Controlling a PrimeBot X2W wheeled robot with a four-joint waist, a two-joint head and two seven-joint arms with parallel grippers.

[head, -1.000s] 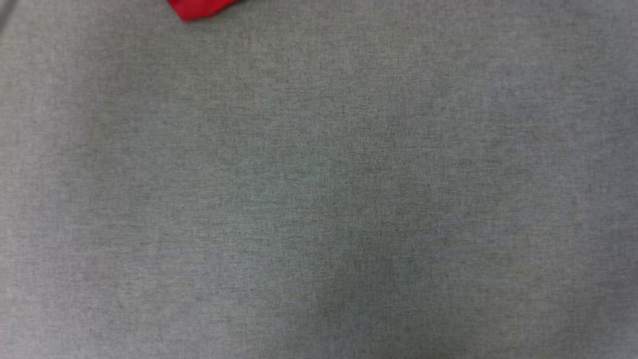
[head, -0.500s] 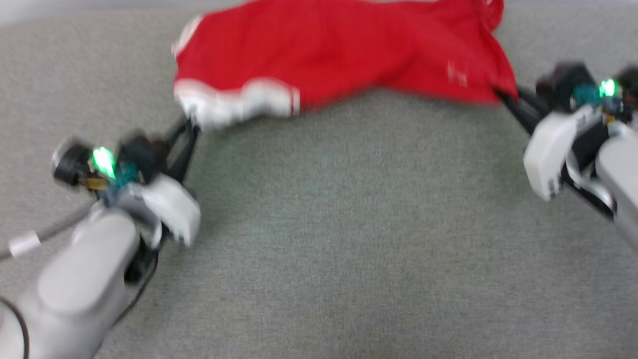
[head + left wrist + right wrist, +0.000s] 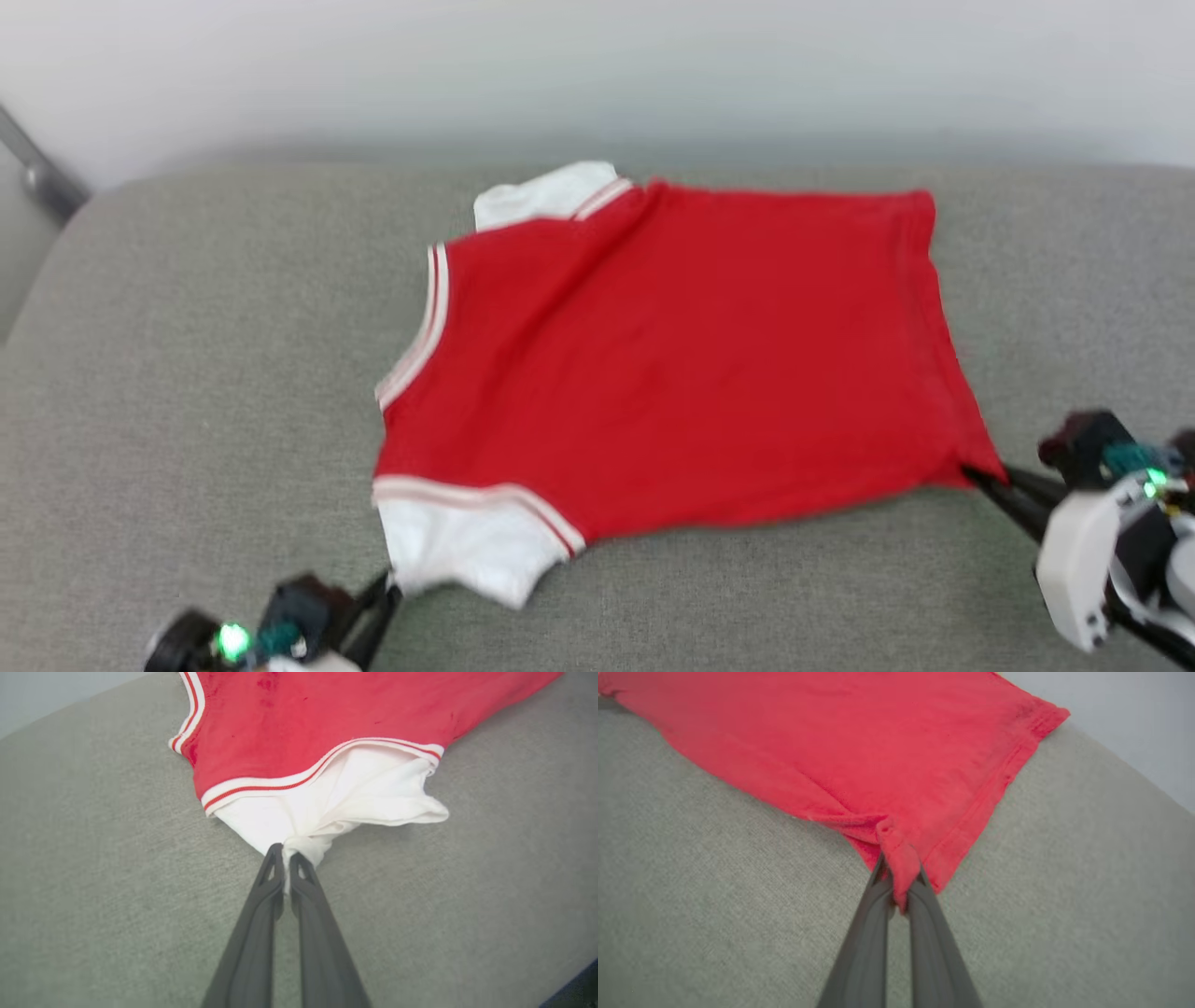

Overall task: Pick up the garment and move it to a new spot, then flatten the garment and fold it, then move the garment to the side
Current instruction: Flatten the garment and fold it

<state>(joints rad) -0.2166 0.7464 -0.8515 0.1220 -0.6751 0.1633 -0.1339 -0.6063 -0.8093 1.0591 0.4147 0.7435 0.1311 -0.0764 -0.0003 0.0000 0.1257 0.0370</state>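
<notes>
T-shirt [image 3: 672, 364] lies spread ahead, lengthwise across, with left jaws clamped on its white sleeve [image 3: 327, 798] and right jaws on its hem corner [image 3: 901, 854].

- The T-shirt [image 3: 681, 355] has a solid red body.
- Its short sleeves [image 3: 462, 551] are white, each joined to the red by red-and-white striped trim [image 3: 261, 786].
- The neckline [image 3: 415, 345] carries the same stripes.
- The worktop [image 3: 187, 373] has a grey cover with a fine heathered weave.
- The left hand [image 3: 285, 851] and right hand [image 3: 900, 865] have dark grey fingers.
- The right wrist housing [image 3: 1074, 560] is white with a green light [image 3: 1156, 483].
- The wall [image 3: 597, 65] is pale grey-white.
</notes>
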